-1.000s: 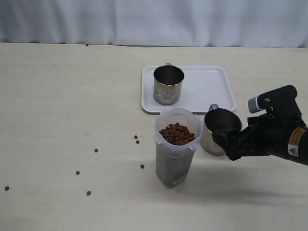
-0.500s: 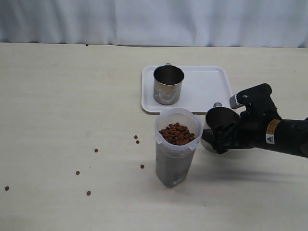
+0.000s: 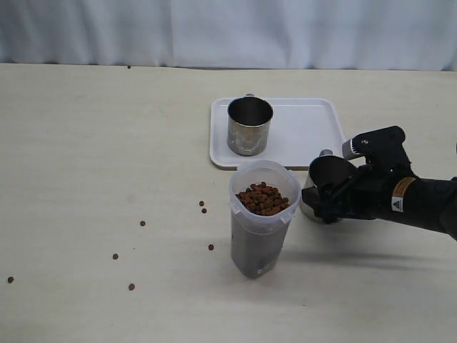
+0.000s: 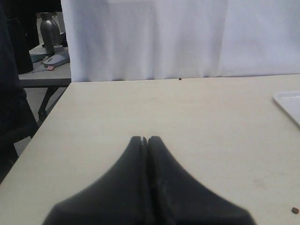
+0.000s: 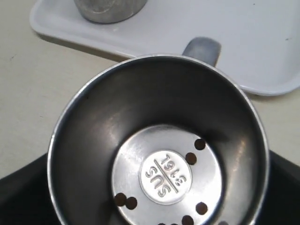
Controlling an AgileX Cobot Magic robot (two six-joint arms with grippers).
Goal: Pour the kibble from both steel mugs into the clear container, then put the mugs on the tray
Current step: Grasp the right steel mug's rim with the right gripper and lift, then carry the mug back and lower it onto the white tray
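Kibble [image 3: 264,199]: dark brown pellets heaped to well below the rim of the clear container [image 3: 260,239], which stands upright on the worktop [image 3: 107,164] just in front of the tray [image 3: 310,132]. A handful more lie on the floor of the second steel mug [image 5: 159,140]. Stray pellets [image 3: 131,286] are scattered over the worktop, well to the container's left. Second steel mug: just beside the container on its right, mouth up, handle towards the tray. Right gripper [image 3: 335,204]: jaws clamped on that mug's walls, judging by the black flanks either side in the wrist view. First steel mug [image 3: 250,125]: upright on the tray's left half, the right half bare. Left gripper [image 4: 145,140]: jaws pressed together on nothing, over bare worktop. Step in hand, as judged: the second pour is all but done. Next move calls either for a further tip over a container with room left below its rim, with spill risk, or a carry to the tray's bare half. Not determinable: whether the held mug's base touches the worktop; jaw tips cut off; the left gripper is absent from the exterior view.
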